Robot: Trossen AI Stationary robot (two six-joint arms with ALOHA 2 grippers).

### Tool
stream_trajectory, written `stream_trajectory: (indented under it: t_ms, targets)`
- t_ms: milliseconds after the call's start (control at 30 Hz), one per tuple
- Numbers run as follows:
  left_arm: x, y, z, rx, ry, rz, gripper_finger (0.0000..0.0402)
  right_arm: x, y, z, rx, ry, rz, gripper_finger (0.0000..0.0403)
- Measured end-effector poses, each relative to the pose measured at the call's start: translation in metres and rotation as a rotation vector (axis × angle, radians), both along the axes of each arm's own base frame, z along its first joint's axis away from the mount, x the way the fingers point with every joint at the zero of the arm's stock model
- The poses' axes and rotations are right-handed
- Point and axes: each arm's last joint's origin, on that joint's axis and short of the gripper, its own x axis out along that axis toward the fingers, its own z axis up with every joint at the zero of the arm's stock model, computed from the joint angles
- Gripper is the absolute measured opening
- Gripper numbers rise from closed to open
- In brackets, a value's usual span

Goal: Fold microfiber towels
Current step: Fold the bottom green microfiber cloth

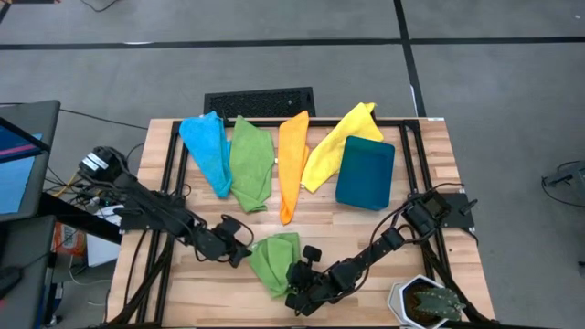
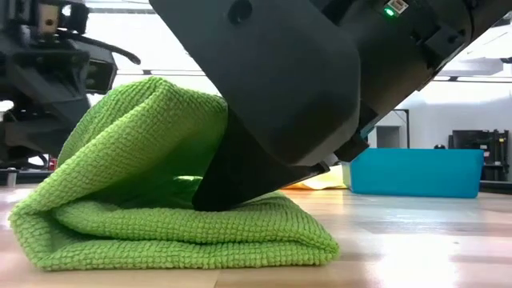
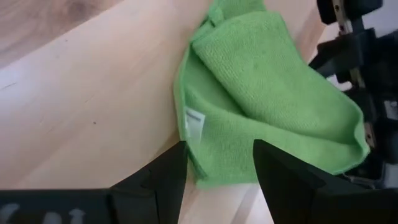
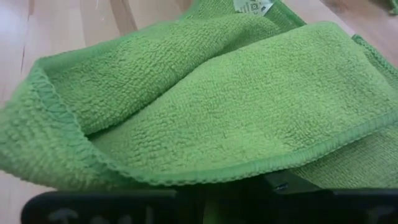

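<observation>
Low in the middle of the overhead frame, a folded green towel [image 1: 272, 260] lies on the surface [image 1: 366, 228]. The right hand [image 1: 299, 285] is clenched on its edge; the left hand [image 1: 245, 251] is released beside it.

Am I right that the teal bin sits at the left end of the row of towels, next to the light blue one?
Not quite: the teal bin sits at the right end of the row, beside the yellow towel; the light blue towel is at the far left. The high view shows it.
</observation>
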Motion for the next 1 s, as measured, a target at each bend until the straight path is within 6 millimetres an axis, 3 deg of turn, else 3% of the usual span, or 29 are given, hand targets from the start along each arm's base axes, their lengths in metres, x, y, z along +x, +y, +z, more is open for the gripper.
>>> stream_trajectory:
  t_ms: [267,500,633,1000]
  targets:
    - [0.007,-0.007,-0.012,-0.024,0.074,-0.052,0.0152,0.0,0.0,0.0,0.001,-0.001,0.0,0.0097]
    - [0.01,-0.008,-0.011,-0.057,0.049,-0.032,0.0075,0.0,0.0,0.0,0.001,-0.001,0.0,0.0097]
    - [0.015,-0.011,-0.005,-0.105,-0.024,-0.032,0.0011,0.0,0.0,0.0,0.001,-0.001,-0.001,0.0097]
    - [0.05,-0.013,0.037,-0.094,-0.18,-0.045,0.0001,-0.002,0.0,0.006,-0.005,0.008,0.002,0.0097]
